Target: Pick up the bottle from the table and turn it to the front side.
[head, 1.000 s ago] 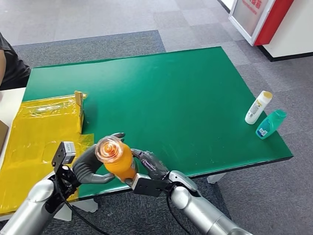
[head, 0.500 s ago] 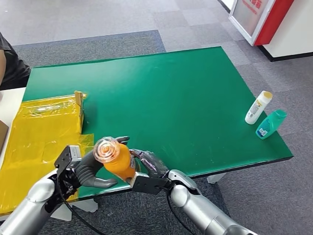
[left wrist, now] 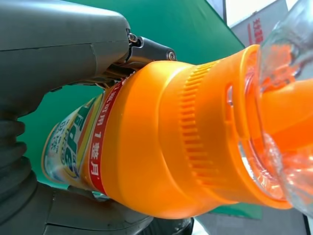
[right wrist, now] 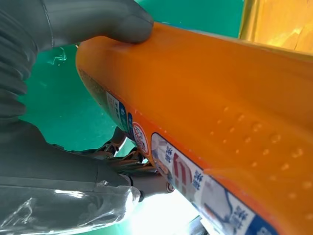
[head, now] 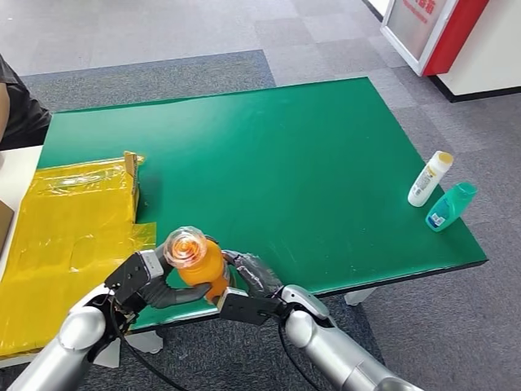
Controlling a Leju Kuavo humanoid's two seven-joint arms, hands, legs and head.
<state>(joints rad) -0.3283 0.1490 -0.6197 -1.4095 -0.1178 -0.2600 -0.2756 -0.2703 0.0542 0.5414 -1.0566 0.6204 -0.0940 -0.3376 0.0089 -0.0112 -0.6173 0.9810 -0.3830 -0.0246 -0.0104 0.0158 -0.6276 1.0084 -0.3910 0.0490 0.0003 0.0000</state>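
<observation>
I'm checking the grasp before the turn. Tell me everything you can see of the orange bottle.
The orange bottle looks like glossy plastic, with a ribbed orange collar under a clear cap and a printed label with red, green and blue marks around its body. It is lifted off the green table at the near edge, cap toward the head camera. The left hand and the right hand grip it from opposite sides.

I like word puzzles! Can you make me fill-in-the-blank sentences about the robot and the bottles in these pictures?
1. The bottle held by the left robot hand and right robot hand is colored ____.
2. The table top is colored ____.
3. Next to the white bottle lies a ____ bottle.
4. The plastic sheet is colored ____.

Missing words: orange; green; teal; yellow
</observation>
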